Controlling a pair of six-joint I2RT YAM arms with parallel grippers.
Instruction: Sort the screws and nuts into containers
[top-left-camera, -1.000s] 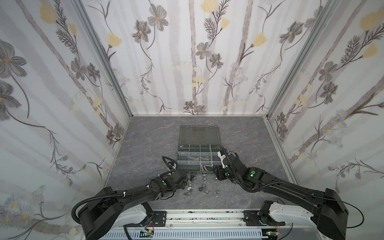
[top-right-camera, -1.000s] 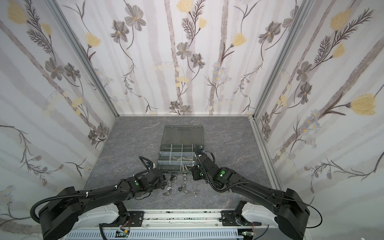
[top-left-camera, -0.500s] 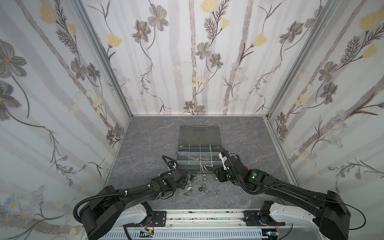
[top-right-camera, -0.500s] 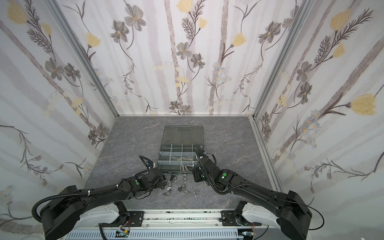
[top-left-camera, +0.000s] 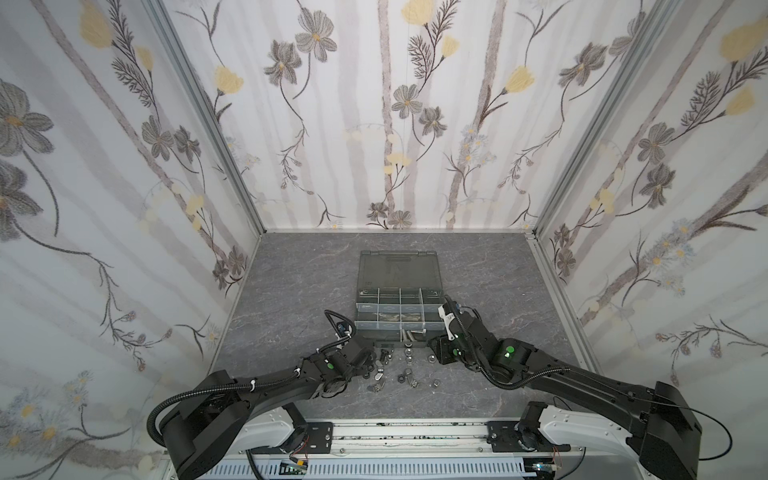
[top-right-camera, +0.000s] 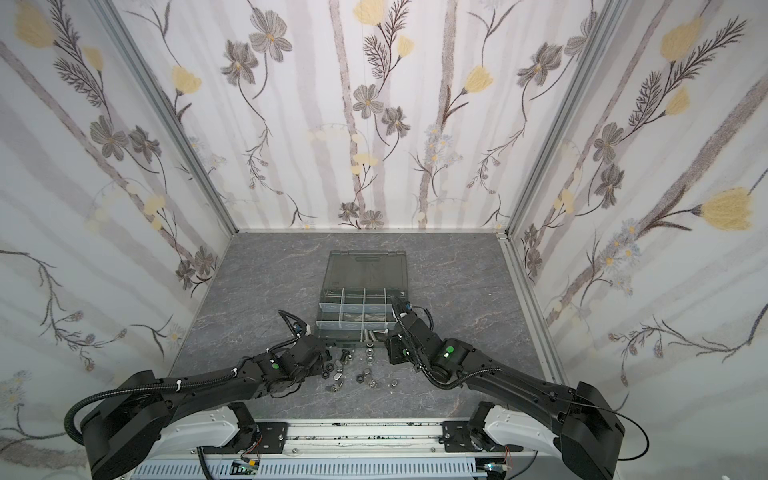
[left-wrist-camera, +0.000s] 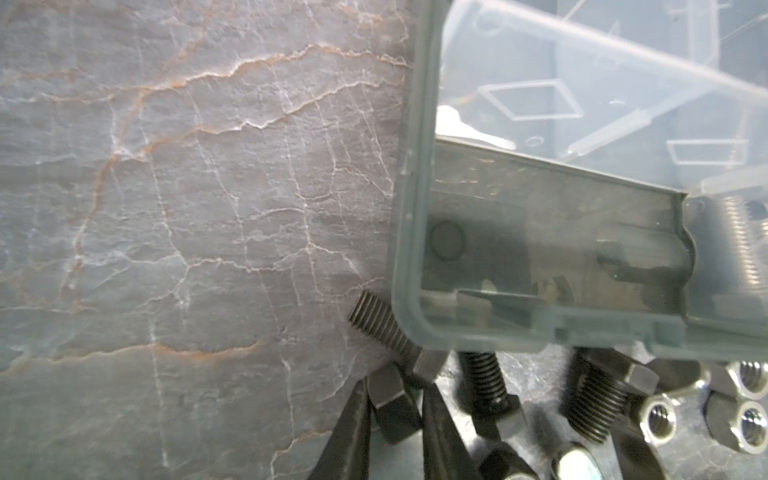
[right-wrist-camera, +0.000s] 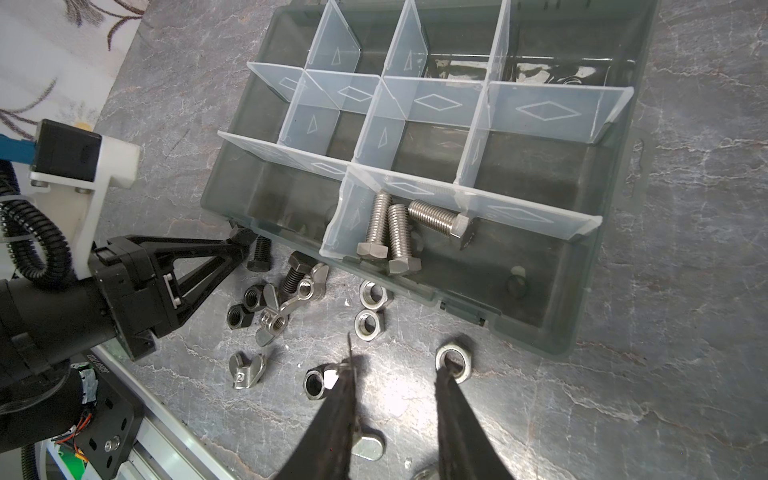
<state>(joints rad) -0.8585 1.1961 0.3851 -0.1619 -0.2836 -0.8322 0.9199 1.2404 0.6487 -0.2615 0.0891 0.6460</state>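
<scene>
We see the left hand (left-wrist-camera: 395, 392) narrowed onto the head of a black screw (left-wrist-camera: 376, 322) at a corner of the box (right-wrist-camera: 552, 332), while the right hand (right-wrist-camera: 399, 361), part open and empty, hangs just above loose nuts (right-wrist-camera: 368, 324) on the tabletop (right-wrist-camera: 623, 415), with three silver screws (right-wrist-camera: 399, 232) in a compartment just ahead of it.
</scene>
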